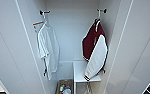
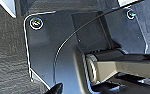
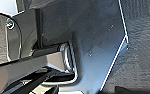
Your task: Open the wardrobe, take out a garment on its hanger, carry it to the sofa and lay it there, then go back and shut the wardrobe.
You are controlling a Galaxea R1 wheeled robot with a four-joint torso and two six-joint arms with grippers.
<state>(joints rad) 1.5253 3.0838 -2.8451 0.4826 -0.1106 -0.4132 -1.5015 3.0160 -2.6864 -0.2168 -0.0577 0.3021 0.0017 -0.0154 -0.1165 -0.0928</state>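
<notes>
The wardrobe (image 1: pixel 71 35) stands open in front of me in the head view, its white doors (image 1: pixel 6 50) swung out to both sides. Inside on the right hangs the garment (image 1: pixel 92 42), a maroon jacket with a white sleeve (image 1: pixel 97 60), reaching down past a shelf. The hanger (image 1: pixel 99 15) holding it shows as a thin white hook caught on a black peg (image 1: pixel 102 10) high on the right wall.
A white T-shirt (image 1: pixel 47 47) hangs from the left peg (image 1: pixel 44 12). A white shelf (image 1: pixel 79 72) sits low at the back right, with a box of small items (image 1: pixel 64 88) on the wardrobe floor. Both wrist views look down on dark carpet (image 2: pixel 6 62) (image 3: pixel 141 62).
</notes>
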